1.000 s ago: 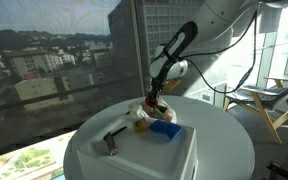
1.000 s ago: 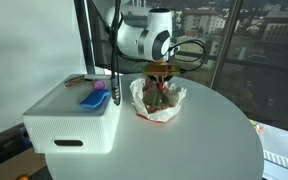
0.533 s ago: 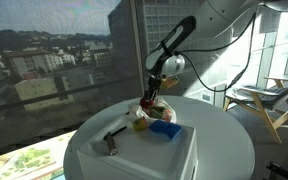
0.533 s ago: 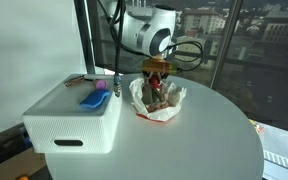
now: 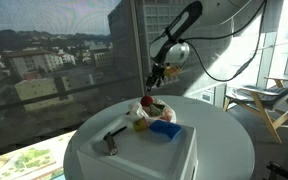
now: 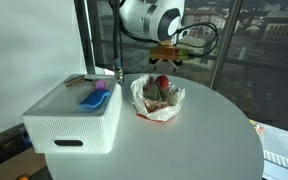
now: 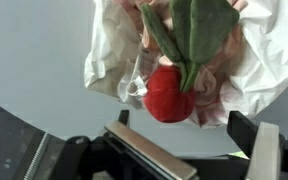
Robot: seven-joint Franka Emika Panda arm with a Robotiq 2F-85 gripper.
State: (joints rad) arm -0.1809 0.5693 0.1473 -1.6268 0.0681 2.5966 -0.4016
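A red, radish-like toy (image 7: 167,95) with green leaves (image 7: 199,30) lies in a crumpled white wrapper (image 7: 112,55) on the round white table. In the wrist view it sits just beyond my gripper (image 7: 184,125), whose dark fingers (image 7: 248,130) stand wide apart with nothing between them. In both exterior views the gripper (image 5: 156,72) (image 6: 164,62) hangs open a short way above the red toy (image 5: 147,101) (image 6: 161,85) and the wrapper (image 5: 142,117) (image 6: 156,102), touching neither.
A white box (image 5: 154,152) (image 6: 72,122) stands on the table (image 6: 184,145) beside the wrapper, carrying a blue pad (image 5: 165,129) (image 6: 91,98), a small purple thing (image 6: 101,87) and a dark tool (image 5: 112,137). Window glass stands close behind.
The gripper was down on the red toy with its jaws nearly shut; it has opened wide and risen straight up. The toy stays in the wrapper.
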